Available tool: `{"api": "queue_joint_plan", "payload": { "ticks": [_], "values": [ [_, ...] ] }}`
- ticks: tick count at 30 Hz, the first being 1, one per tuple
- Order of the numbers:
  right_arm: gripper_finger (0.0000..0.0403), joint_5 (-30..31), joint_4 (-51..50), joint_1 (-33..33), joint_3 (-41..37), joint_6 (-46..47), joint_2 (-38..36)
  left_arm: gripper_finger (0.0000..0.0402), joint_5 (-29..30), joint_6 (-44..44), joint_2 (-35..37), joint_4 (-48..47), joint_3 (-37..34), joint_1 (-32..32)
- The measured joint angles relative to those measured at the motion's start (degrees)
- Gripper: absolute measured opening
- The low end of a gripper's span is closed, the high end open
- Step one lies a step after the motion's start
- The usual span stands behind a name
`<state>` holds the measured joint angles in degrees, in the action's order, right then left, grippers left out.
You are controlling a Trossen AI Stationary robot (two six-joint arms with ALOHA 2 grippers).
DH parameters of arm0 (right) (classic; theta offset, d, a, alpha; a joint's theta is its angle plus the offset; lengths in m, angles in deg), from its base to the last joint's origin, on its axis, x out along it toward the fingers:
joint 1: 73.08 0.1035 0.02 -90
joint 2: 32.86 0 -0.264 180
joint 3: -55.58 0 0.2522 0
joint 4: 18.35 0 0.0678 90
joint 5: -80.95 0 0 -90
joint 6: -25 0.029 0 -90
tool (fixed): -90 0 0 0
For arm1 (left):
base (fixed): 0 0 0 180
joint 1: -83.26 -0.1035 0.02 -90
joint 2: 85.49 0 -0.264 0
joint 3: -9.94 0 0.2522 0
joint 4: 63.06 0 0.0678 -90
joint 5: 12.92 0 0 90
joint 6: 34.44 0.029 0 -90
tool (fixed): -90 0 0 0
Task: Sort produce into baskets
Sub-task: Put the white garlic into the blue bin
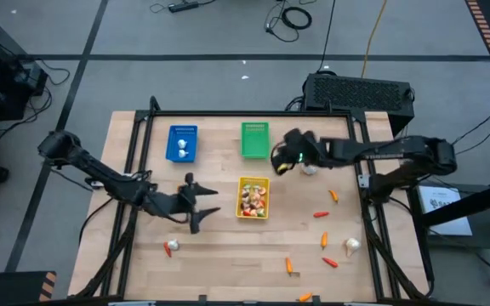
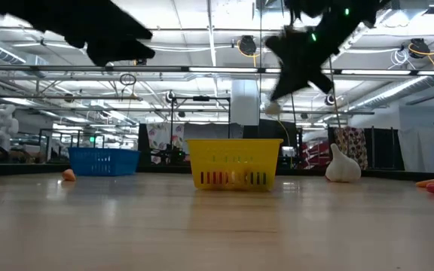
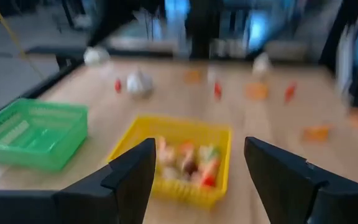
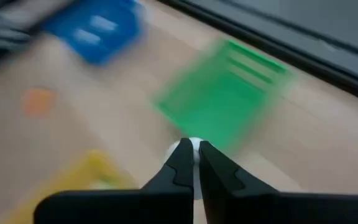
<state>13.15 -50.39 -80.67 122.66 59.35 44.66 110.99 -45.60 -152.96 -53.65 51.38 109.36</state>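
Note:
Three baskets stand on the wooden table: blue [image 1: 182, 143] with two white bulbs, green [image 1: 255, 140], and yellow [image 1: 253, 197] with mixed produce. My right gripper [image 1: 277, 167] hangs above the table, just off the green basket's [image 4: 229, 93] near right corner, and is shut on a small white bulb [image 4: 193, 148]. My left gripper [image 1: 213, 201] stands open, left of the yellow basket [image 3: 173, 158] and pointing at it, with nothing between its fingers. Loose produce lies over the table's near right part. My right gripper pinches the small white bulb [image 4: 193, 148] between its two fingertips. Only a bit of it shows past them. The fingers slant downward from the table's right side. The bulb [image 2: 272, 109] hangs under the fingers, lifted well clear of the table.
Orange carrot pieces [image 1: 333, 195] [image 1: 321, 214] [image 1: 289, 266] and a white bulb [image 1: 351, 246] lie loose at the near right. Another white bulb [image 1: 310, 168] shows under the right arm. A small piece [image 1: 170, 246] lies near the front left. A black frame [image 1: 366, 183] borders the table.

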Motion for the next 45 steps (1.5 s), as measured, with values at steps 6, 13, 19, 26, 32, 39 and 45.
{"api": "queue_joint_plan", "payload": {
  "ticks": [6, 13, 19, 26, 32, 39, 45],
  "values": [
    [0.0002, 0.1, 23.4, 9.9, 0.0, -4.6, 6.0, 0.0253, -1.2, 2.7, -1.7, 28.1, -9.8, -3.3],
    [0.0002, -0.1, 45.9, 16.1, 0.0, -11.6, 16.0, 0.0254, -2.7, 5.6, -5.9, 28.9, -7.5, -5.7],
    [0.0002, -0.1, 52.3, 18.0, 0.1, -12.8, 19.5, 0.0276, -5.5, 5.5, -8.8, 28.8, -6.4, -7.1],
    [0.0002, 0.0, 53.3, 19.3, 0.1, -12.6, 19.8, 0.0366, -5.6, 5.5, -13.0, 28.8, -4.5, -8.9],
    [0.0002, 0.2, 52.9, 19.4, 0.1, -12.2, 19.8, 0.0398, -6.0, 6.0, -15.5, 28.9, -1.2, -8.9],
    [0.0002, 0.3, 53.1, 19.3, 0.1, -12.6, 19.8, 0.0382, -7.2, 6.1, -16.7, 28.2, -0.1, -8.9],
    [0.0002, 0.3, 52.8, 19.3, 0.1, -12.7, 19.8, 0.0350, -7.1, 6.1, -16.7, 28.9, -0.1, -8.9]
  ]
}}
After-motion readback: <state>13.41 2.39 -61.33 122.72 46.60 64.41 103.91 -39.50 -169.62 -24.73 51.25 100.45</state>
